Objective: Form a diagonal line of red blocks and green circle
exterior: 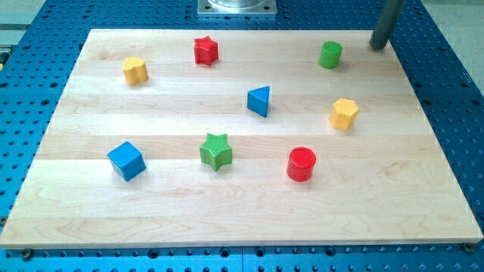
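— Where is the rod's tip (377, 47)?

— At the board's top right edge, bare and touching nothing; the green circle (330, 54) sits just to its left.

— Progress?

— Seemingly none: red star (206, 51) far left of the tip, red circle (302, 164) well below-left — no line yet.

— Count?

— Two red, two green, two blue, two yellow.

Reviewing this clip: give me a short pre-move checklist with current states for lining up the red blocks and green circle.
1. My tip visible, touching no block: ok.
2. Green circle within easy reach, just left of my tip: ok.
3. Red star and red cylinder unobstructed: ok.
4. Diagonal formed: not ok; the three are scattered.
5. Blue triangle lies between the reds: not ok.
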{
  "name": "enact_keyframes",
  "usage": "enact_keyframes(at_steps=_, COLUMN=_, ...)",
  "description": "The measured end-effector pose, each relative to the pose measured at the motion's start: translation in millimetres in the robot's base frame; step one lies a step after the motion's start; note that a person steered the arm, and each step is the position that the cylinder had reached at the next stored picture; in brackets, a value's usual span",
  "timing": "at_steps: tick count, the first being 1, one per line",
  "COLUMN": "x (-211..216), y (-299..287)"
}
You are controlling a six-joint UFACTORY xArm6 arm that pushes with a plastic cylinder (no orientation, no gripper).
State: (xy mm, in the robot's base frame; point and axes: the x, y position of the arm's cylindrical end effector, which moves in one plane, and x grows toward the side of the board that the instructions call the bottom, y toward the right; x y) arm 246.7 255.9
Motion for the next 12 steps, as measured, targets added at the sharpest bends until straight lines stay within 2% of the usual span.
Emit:
enact_keyframes(at_steps=1, x=26, y=10)
enact_keyframes(at_steps=2, x=120, y=25)
enact_keyframes(at_steps=3, x=194, y=-4)
enact_keyframes(at_steps=4, x=198, y=-88)
enact_keyframes(at_steps=5, x=183, y=-150)
enact_keyframes(at_steps=6, x=227, y=-118)
enact_keyframes(at_steps=7, x=273, y=-50)
enact_keyframes(at_steps=8, x=371, y=-106)
enact_keyframes(at_steps=9, x=339, y=-188)
enact_keyframes(at_steps=10, x=336, y=-189)
enact_keyframes(at_steps=11, x=308, y=-210)
enact_keyframes(at_steps=12, x=267, y=-181)
